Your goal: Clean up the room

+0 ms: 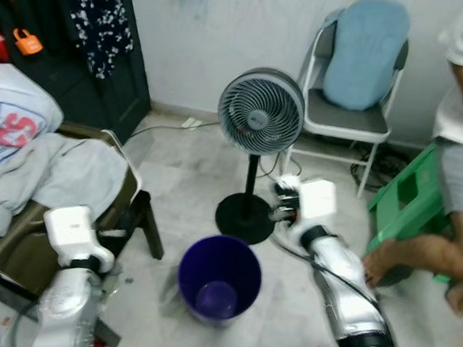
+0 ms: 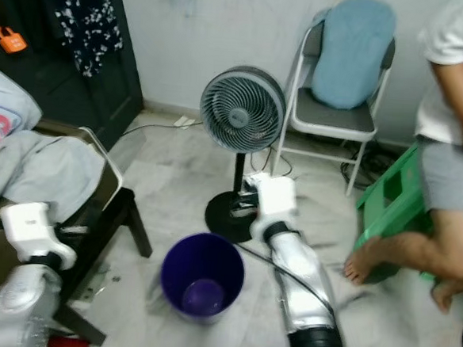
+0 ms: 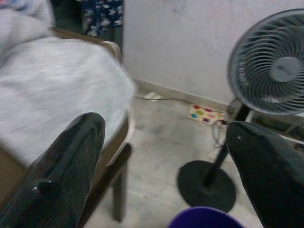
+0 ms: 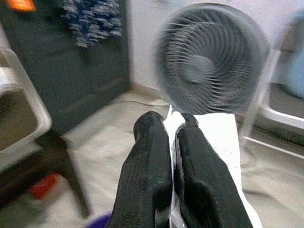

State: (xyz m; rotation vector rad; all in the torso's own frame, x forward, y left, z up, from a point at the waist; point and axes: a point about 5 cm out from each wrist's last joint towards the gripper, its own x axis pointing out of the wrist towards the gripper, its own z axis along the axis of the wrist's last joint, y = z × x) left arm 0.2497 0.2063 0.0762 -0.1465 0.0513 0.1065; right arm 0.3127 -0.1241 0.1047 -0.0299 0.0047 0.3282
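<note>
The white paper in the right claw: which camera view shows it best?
The right wrist view: the white paper is pinched between the right claw fingers, close up. In the eye views it is a small white patch above the arm.

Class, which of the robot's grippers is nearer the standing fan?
Right. The right gripper, clamping white paper, is beside the standing fan; the left gripper hangs back by the chair.

Soft indoor light, motion-blurred wrist views
</note>
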